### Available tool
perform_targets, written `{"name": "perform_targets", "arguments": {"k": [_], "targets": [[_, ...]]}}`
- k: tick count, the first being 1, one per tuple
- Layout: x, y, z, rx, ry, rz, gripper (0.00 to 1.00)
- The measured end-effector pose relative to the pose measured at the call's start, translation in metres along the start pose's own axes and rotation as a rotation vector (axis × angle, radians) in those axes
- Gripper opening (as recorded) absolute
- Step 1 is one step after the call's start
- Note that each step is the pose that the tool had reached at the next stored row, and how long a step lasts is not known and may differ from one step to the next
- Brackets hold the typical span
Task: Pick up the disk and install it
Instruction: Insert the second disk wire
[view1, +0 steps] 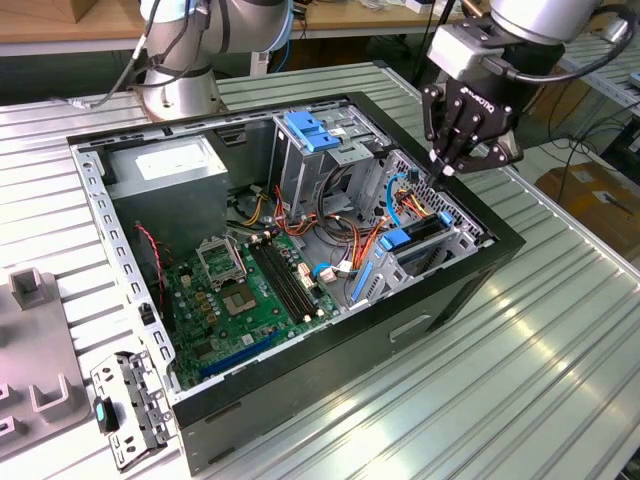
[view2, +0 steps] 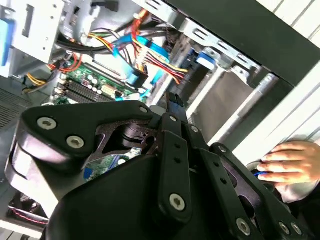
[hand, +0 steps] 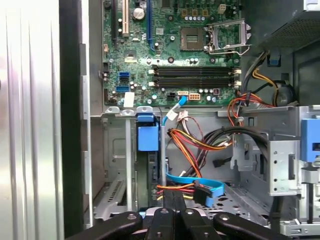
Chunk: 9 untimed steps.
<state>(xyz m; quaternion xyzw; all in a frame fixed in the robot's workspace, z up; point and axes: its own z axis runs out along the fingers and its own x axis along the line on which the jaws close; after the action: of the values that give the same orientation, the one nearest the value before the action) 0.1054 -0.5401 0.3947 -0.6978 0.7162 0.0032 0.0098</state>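
**A:** Where does the work stand?

**B:** The arm's gripper (view1: 442, 168) hangs over the drive bay (view1: 452, 222) at the exterior view's right end of the open computer case (view1: 470, 285), which lies on the ribbed table (view1: 560, 340). Its fingers are drawn together to a point with nothing between them.

**A:** And the disk?

**B:** The disk (view1: 424, 231) looks to be in that bay, standing on edge, with a blue rail (view1: 395, 240) at the end facing the motherboard (view1: 250, 290). In the first wrist view it shows as a dark, narrow slab (hand: 151, 172) under a blue tab (hand: 147, 134).

**A:** Which way does it run?

**B:** As far as I can judge, its long axis lies level along the bay. One thin edge faces up and the flat faces are upright.

**A:** What does seating it well call for?

**B:** Press squarely on the top edge, in line with the rails, so it does not cock in the guides. Keep off the blue and orange cables (view1: 405, 195) just beside the gripper. I cannot tell whether it is fully home.
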Motion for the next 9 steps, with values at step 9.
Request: {"name": "perform_targets", "arguments": {"k": [9], "targets": [[-0.03, -0.0028, 0.0045, -0.0343, 0.0079, 0.001, 0.11]]}}
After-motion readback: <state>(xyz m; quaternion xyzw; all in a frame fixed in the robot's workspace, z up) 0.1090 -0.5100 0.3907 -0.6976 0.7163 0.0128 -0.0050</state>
